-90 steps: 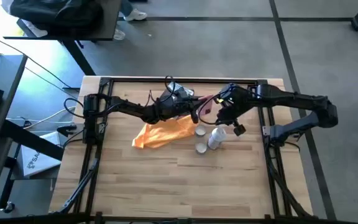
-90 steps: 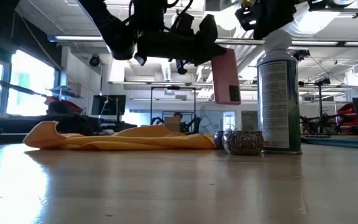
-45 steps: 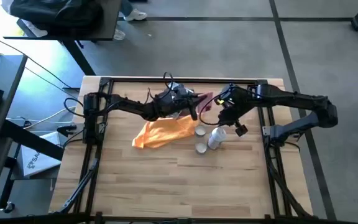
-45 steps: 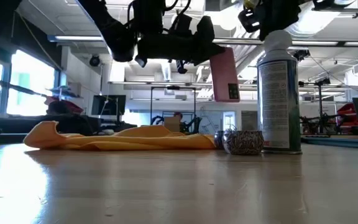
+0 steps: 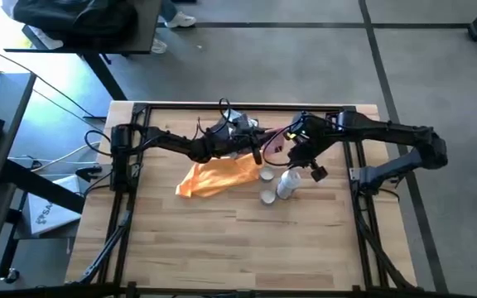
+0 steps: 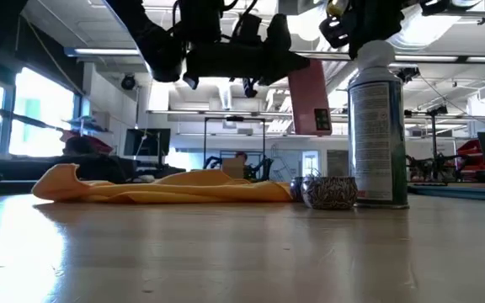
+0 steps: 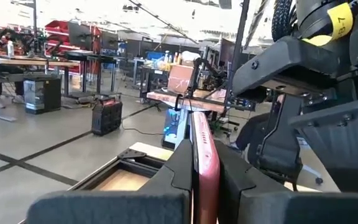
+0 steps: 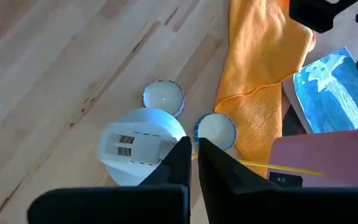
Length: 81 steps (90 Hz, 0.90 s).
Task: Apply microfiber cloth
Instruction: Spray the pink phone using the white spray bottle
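The orange-yellow microfiber cloth [image 5: 214, 175] [image 6: 167, 187] [image 8: 260, 74] lies crumpled on the wooden table, touched by no gripper. Above its far right end, my left gripper [image 5: 261, 149] is shut on a pink flat phone-like slab [image 6: 311, 97] [image 5: 273, 141]. My right gripper [image 5: 298, 151] [image 8: 192, 155] hovers shut over a white-capped spray can [image 5: 288, 182] [image 6: 378, 126] and holds nothing. A blue and white packet [image 8: 329, 87] lies beside the cloth. My left gripper pinches the pink slab between its two fingers, which lie on its two flat faces [image 7: 205, 155]. The fingers come level from the table's left. The slab hangs below them, slightly tilted, clear of the table, its lower end [image 6: 318, 124] free.
Two small round tea-light cups [image 5: 267, 175] [image 5: 268, 196] stand by the spray can, right of the cloth; one shows as a foil cup [image 6: 331, 192] in the low view. Black frame rails [image 5: 238, 108] run along the table's far and side edges. Bare wood lies toward the near edge.
My left gripper has raised the pink slab a little. In the low view the slab has shifted toward the spray can and tipped slightly. The cloth, can and cups have stayed in place.
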Motion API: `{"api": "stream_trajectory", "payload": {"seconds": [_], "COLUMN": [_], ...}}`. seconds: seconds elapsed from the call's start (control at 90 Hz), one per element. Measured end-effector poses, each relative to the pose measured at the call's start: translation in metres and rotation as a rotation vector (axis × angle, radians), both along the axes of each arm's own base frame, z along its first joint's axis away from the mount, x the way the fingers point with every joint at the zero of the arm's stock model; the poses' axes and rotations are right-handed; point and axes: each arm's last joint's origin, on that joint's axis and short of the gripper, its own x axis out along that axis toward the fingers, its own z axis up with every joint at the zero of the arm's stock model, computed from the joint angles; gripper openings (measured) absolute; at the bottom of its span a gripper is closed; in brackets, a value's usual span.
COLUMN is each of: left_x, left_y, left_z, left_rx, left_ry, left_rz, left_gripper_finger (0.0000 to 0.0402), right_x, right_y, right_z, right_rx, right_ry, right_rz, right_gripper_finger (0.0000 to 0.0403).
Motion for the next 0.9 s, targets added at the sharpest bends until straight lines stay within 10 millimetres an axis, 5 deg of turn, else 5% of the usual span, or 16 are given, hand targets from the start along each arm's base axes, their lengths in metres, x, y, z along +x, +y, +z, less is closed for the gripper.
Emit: {"api": "stream_trajectory", "payload": {"seconds": [0.311, 0.567, 0.9], "left_x": [0.000, -0.009, -0.015], "left_y": [0.001, 0.004, 0.021], "left_z": [-0.001, 0.023, 0.013], "left_rx": [0.008, 0.026, -0.088], "left_ry": [0.016, -0.024, 0.034], "left_rz": [0.031, 0.099, 0.128], "left_gripper_finger": [0.0006, 0.0006, 0.0006], "right_x": [-0.001, -0.001, -0.001], "right_y": [0.000, 0.000, 0.000], "right_z": [-0.001, -0.001, -0.002], "right_rx": [0.006, 0.009, 0.011], "right_ry": [0.013, 0.023, 0.027], "right_rz": [-0.011, -0.023, -0.023], "right_gripper_finger": [0.0000, 0.0000, 0.0000]}}
